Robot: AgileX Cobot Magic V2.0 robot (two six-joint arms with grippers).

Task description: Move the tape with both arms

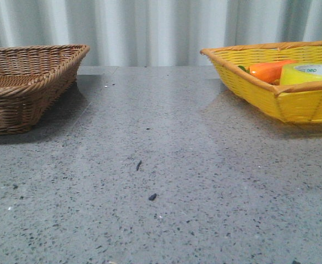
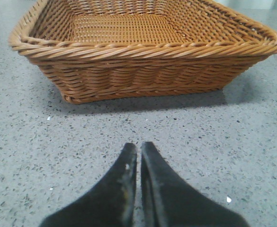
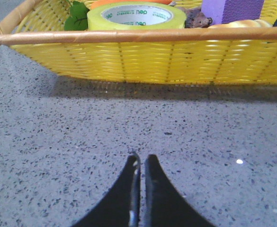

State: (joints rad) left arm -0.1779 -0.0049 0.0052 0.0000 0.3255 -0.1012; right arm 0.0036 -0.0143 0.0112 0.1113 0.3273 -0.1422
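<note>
Both hands sit low over the gray speckled counter (image 1: 161,181), close to their cameras. On the left hand (image 2: 139,151) the two dark fingers are pressed together with only a thin line between them, and they pinch nothing. On the right hand (image 3: 141,161) the fingers are pressed together too, and they are bare as well.

Past the left hand stands the brown basket (image 2: 143,52), with nothing lying in the part we can see. Past the right hand stands the yellow basket (image 3: 143,56). Its near wall rises up between the hand and the things inside.

Inside that basket lies the tape (image 3: 137,15), flat on its side, with the white ring and green letters facing up. It sits close behind the near rim. Right beside it are green leaves (image 3: 77,14) and an orange carrot thing (image 1: 268,70). Farther back are a purple block (image 3: 233,8) and a small brown fuzzy thing (image 3: 197,19).

What could go wrong? The right hand must spread wide before it goes in, or it will just poke the roll. If it comes in too low, it may bump the rim and push the basket. The roll is wide and smooth, so a pinch on one edge may slip. The hand might also catch the carrot thing by mistake, since it lies so close. When the roll goes from one hand to the other, it could drop if one lets go too soon.
</note>
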